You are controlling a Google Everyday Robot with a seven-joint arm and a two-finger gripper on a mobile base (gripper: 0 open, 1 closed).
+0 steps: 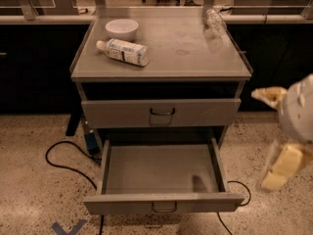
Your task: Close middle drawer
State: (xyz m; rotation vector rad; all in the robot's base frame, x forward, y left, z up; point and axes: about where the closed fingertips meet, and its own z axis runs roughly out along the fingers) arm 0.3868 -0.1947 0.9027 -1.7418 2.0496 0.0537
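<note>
The middle drawer [161, 170] of the grey metal cabinet [161, 72] is pulled far out toward me, an empty shallow tray. Its low front panel carries a small dark wire handle [164, 208]. Above it the taller-fronted top drawer [205, 112] sits nearly pushed in. The lowest drawer is hidden under the open one. My gripper [275, 131] hangs in the air at the right edge of the camera view, to the right of the open drawer and apart from it. Its two cream fingers [281, 168] are spread with nothing between them.
On the cabinet top stand a white bowl [122, 29], a lying white bottle [123, 51] and a clear plastic bottle [214, 22]. Black cables [63, 160] run over the speckled floor on both sides. Dark counters stand behind. A blue tape mark [66, 227] is at the front left.
</note>
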